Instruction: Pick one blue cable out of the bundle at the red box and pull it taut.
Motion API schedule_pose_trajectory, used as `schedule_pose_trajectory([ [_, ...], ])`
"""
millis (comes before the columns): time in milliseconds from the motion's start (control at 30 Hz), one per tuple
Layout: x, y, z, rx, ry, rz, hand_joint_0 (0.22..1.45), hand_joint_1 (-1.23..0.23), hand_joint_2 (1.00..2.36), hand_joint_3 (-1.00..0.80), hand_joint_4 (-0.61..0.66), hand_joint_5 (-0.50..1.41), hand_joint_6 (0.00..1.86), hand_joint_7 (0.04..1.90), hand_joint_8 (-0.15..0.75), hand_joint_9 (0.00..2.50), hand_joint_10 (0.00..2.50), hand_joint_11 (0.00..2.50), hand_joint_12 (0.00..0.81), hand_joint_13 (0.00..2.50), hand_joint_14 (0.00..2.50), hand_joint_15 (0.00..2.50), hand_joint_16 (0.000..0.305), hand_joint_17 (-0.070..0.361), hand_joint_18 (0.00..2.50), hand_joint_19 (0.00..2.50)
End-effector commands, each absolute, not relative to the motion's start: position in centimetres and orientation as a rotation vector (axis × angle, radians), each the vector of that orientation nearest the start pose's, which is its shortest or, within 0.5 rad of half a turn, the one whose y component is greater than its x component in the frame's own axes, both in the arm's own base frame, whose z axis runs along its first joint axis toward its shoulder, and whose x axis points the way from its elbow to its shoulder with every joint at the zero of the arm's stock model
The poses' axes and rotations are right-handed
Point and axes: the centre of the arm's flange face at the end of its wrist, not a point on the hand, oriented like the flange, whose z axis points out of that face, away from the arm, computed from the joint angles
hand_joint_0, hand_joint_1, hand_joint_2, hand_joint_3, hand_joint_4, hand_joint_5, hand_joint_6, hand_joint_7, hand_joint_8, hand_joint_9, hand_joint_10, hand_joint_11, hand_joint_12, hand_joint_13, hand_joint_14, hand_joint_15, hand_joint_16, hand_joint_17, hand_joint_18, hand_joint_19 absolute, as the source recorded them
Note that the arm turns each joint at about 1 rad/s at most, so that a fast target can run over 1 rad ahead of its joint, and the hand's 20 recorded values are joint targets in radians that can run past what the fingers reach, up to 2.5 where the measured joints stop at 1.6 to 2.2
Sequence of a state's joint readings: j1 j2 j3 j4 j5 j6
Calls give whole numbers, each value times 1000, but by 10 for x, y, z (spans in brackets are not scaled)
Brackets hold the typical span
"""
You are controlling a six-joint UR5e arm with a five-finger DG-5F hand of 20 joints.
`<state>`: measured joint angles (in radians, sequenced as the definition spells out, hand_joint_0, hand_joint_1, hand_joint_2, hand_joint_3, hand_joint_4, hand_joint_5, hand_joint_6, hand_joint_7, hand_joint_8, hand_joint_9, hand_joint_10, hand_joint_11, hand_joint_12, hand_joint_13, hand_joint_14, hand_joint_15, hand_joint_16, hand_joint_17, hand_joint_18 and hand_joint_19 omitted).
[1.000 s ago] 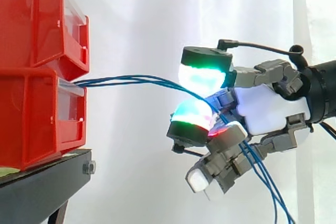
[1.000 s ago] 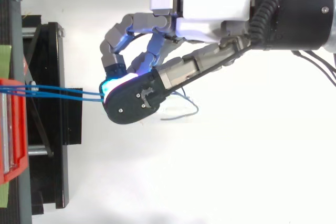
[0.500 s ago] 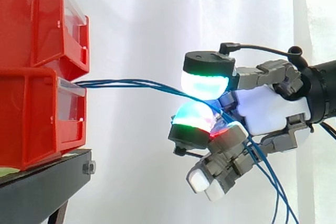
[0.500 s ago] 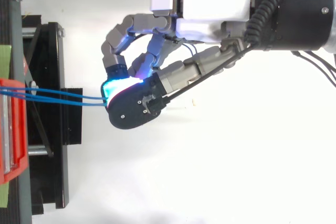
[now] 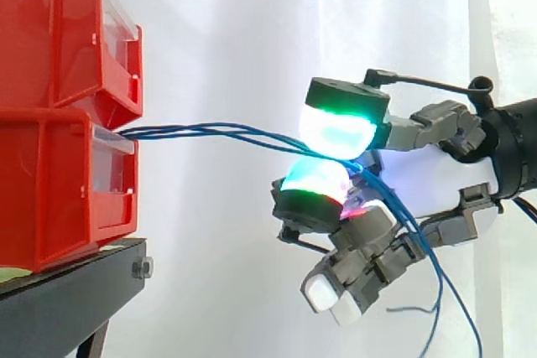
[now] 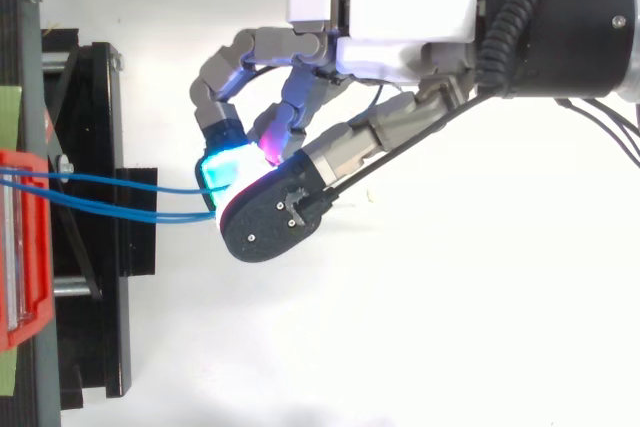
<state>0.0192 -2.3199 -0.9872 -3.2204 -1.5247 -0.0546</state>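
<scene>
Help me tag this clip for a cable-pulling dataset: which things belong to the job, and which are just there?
Job: blue cables; the lower red bin they run out of; the hand pinching them.
Just there: upper red bin; black stand; white curtain.

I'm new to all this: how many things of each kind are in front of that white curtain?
red bins: 2
black stand: 1
bundle of blue cables: 1 (strands too close to count)
robot hand: 1
Total: 5
</scene>
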Motion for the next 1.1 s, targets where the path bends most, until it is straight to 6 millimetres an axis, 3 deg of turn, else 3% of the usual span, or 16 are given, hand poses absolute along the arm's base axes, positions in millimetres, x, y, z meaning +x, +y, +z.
schedule_pose_trajectory([
  [0, 751, -123, 288, 1350, 1400, 1024, 839, -879, 1000, -500, -78, -169, 899, 1515, 247, 1072, 14, 1272, 331, 750, 17, 414, 49, 110, 641, 340],
  [333, 751, -124, 289, 1352, 1398, 1024, 735, -955, 1000, -500, -67, -156, 917, 1344, 166, 1095, 14, 1293, 313, 763, 17, 411, 47, 106, 673, 319],
  [433, 751, -123, 287, 1354, 1401, 1023, 693, -986, 1000, -500, -66, -145, 917, 1173, 157, 1098, 15, 1282, 307, 766, 18, 429, 46, 104, 667, 335],
  [833, 750, -123, 288, 1356, 1402, 1023, 655, -977, 1000, -500, -43, -136, 906, 1127, 157, 1125, 16, 1284, 306, 779, 18, 438, 45, 101, 661, 353],
  [1067, 751, -124, 287, 1357, 1401, 1022, 439, -926, 1000, -500, 17, -138, 897, 1110, 237, 1128, 11, 1267, 360, 773, 17, 449, 55, 125, 647, 380],
])
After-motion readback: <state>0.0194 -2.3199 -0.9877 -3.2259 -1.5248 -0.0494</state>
